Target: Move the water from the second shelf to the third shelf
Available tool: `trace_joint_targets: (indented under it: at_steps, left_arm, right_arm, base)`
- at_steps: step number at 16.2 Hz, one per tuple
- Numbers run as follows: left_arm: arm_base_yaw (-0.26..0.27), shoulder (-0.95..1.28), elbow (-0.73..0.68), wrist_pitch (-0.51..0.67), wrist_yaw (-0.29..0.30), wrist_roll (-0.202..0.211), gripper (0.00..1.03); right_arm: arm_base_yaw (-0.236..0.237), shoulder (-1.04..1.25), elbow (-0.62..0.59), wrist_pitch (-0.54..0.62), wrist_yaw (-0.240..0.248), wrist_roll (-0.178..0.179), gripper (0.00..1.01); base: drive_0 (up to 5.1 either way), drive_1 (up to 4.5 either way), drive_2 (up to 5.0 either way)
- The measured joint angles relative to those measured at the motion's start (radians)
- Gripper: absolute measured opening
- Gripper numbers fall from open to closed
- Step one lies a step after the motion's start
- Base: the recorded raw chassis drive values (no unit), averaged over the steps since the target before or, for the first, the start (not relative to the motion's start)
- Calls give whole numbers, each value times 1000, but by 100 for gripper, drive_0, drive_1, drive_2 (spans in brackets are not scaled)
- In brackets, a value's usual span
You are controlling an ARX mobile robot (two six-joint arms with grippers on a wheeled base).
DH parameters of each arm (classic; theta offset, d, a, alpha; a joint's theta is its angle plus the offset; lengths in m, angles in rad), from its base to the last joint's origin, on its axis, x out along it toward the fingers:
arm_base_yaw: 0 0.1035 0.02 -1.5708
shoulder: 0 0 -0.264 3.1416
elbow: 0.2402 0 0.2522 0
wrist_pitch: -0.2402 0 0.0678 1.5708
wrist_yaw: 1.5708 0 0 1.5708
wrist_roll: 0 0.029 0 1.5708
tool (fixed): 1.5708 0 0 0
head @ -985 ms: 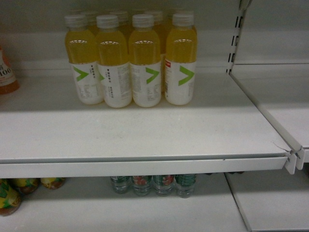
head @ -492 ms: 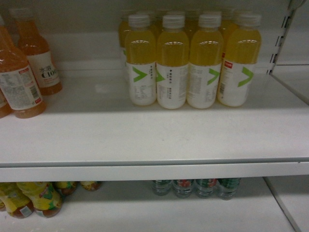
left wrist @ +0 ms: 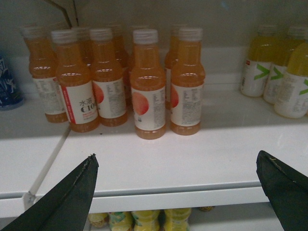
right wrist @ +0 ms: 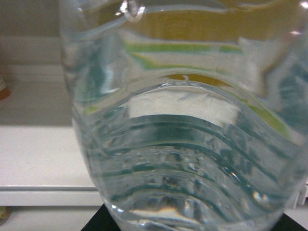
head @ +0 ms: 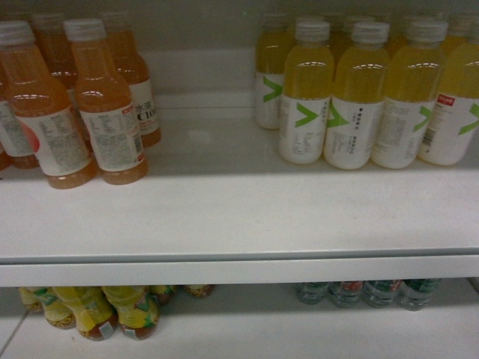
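Note:
A clear ribbed water bottle [right wrist: 183,159] fills the right wrist view, pressed close between the dark jaws of my right gripper [right wrist: 192,227], which show only as black corners at the bottom edge. Behind it lies a white shelf [right wrist: 38,154]. Several more water bottles [head: 367,293] with green labels stand on the lower shelf in the head view, half hidden by the shelf lip. My left gripper [left wrist: 176,155] hangs open in front of the shelf edge, with nothing between its fingers. Neither gripper shows in the head view.
On the upper shelf [head: 239,217], orange drink bottles [head: 97,112] stand at the left and yellow drink bottles [head: 359,97] at the right, with bare shelf between and in front of them. Yellow-labelled bottles [head: 97,310] sit on the lower shelf at the left.
The head view has shifted left along the shelves: the yellow bottles slid to the right of the picture, and the orange bottles came into view at the left.

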Motion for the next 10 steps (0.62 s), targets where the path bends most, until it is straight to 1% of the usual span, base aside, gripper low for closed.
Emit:
trace_joint_targets:
  at_steps: [10]
  left_arm:
    - [0, 0, 0, 1, 0, 0, 98]
  right_arm:
    - [1, -2, 0, 2, -3, 0, 38]
  base:
    - [-468, 231, 231]
